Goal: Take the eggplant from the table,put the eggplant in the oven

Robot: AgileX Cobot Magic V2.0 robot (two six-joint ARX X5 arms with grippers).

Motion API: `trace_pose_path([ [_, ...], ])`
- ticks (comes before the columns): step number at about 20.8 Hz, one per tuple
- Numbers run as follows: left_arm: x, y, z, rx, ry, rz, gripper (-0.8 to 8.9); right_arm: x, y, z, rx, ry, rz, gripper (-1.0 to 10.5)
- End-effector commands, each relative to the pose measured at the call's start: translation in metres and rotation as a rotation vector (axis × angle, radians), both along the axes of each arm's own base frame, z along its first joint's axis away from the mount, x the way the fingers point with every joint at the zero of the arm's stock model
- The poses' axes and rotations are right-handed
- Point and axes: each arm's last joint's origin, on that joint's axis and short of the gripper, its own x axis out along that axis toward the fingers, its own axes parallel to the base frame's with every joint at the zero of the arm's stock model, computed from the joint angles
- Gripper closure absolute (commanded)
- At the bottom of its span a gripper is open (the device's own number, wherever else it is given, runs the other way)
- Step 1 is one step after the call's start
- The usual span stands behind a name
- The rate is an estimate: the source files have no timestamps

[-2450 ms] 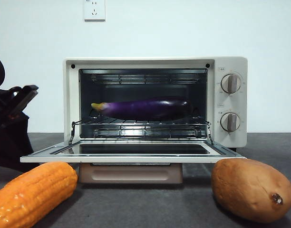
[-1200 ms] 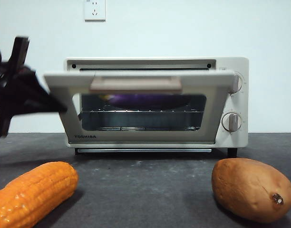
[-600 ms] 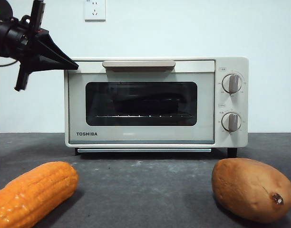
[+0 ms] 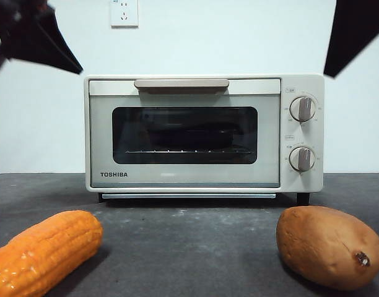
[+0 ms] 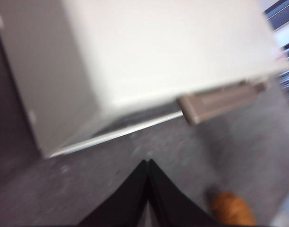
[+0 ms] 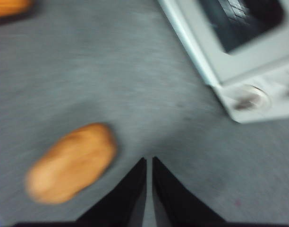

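Note:
The cream oven [image 4: 183, 180] stands at the back of the dark grey table [image 4: 189, 247] with its glass door shut and the tan handle [image 4: 181, 83] at the top. The eggplant is hidden behind the dark glass. My left gripper [image 4: 69, 62] hangs shut above the oven's upper left corner, clear of it; the left wrist view shows its jaws [image 5: 148, 164] pressed together against the grey of the table, beside the oven's front edge. My right gripper [image 4: 338, 59] hangs high at the right, shut and holding nothing [image 6: 149, 161], over the table in front of the oven's knobs [image 6: 248, 97].
An orange corn cob [image 4: 44, 250] lies at the front left and a brown sweet potato [image 4: 329, 246] at the front right, also seen as the sweet potato [image 6: 71, 161] in the right wrist view. A wall socket [image 4: 123, 12] sits above the oven.
The oven door swung up and shut over the eggplant. My left gripper rose from the door's left edge to the top left. A black tip of the right arm came into view at the top right.

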Motion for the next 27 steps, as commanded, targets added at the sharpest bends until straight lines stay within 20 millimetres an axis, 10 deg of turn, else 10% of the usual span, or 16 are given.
trace_pose_path([
  [1, -0.021, -0.009, 0.020, 0.174, -0.129, 0.021, 8.09, 0.016, -0.005, -0.003, 0.061, -0.043, -0.120, 9.4],
  [6, -0.074, -0.027, 0.032, 0.281, -0.323, 0.116, 8.09, 0.051, -0.032, -0.007, 0.305, -0.053, -0.285, 9.4],
  [12, -0.125, -0.017, -0.029, 0.211, -0.423, 0.261, 8.09, 0.049, -0.060, -0.035, 0.636, -0.127, -0.255, 9.4],
  [19, -0.151, -0.008, -0.072, 0.145, -0.426, 0.350, 8.09, 0.026, -0.071, -0.067, 0.753, -0.241, -0.248, 9.4],
  [27, -0.155, -0.006, -0.076, 0.134, -0.374, 0.360, 8.09, 0.024, -0.072, -0.066, 0.760, -0.255, -0.244, 9.4],
])
